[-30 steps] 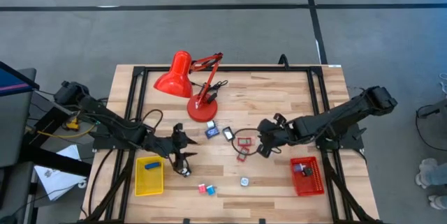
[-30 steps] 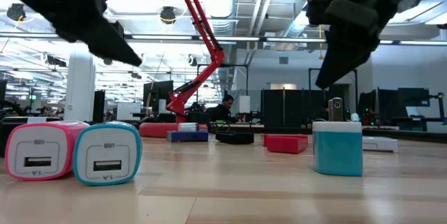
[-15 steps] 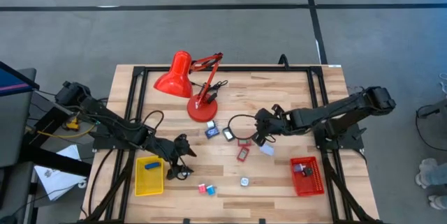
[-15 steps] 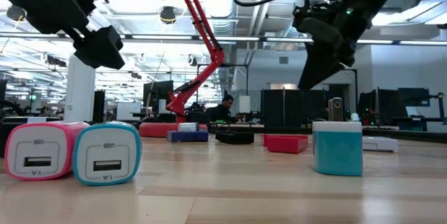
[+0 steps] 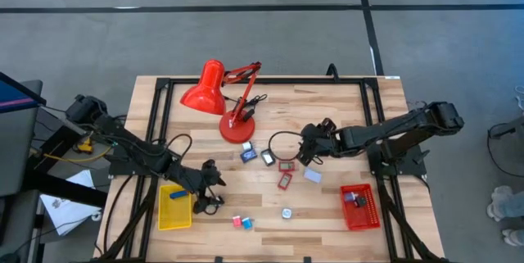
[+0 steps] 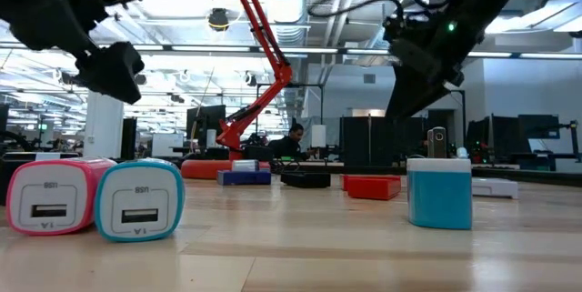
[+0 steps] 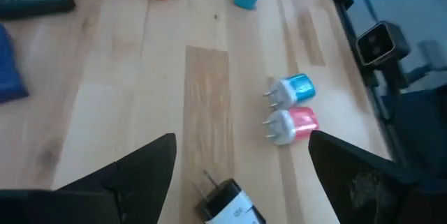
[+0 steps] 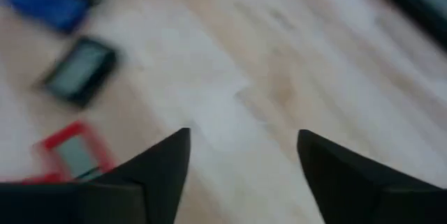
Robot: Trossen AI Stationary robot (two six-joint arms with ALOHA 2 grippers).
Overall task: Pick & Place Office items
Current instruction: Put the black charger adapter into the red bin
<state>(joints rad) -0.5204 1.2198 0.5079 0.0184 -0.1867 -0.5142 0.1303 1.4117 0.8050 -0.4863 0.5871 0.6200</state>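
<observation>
Right gripper [image 5: 309, 155] now spreads its fingers empty, backed off the red-framed item [image 5: 286, 165]. Left gripper [image 5: 211, 198] hovers open over a black-and-white charger [image 7: 230, 206], nearer the yellow tray [image 5: 174, 206].

Two dark jointed arms, black cables, tapered black jaws.

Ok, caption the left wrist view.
Open left gripper above a black-and-white charger, blue and pink chargers beyond.

Counter [image 5: 327, 107]: pale wood planks, smooth, visible grain. Pink charger [image 6: 50, 199] and blue charger [image 6: 138, 201]: plastic with a soft sheen. Red lamp [image 5: 205, 89]: glossy. Yellow tray [image 5: 173, 211]: plastic.
</observation>
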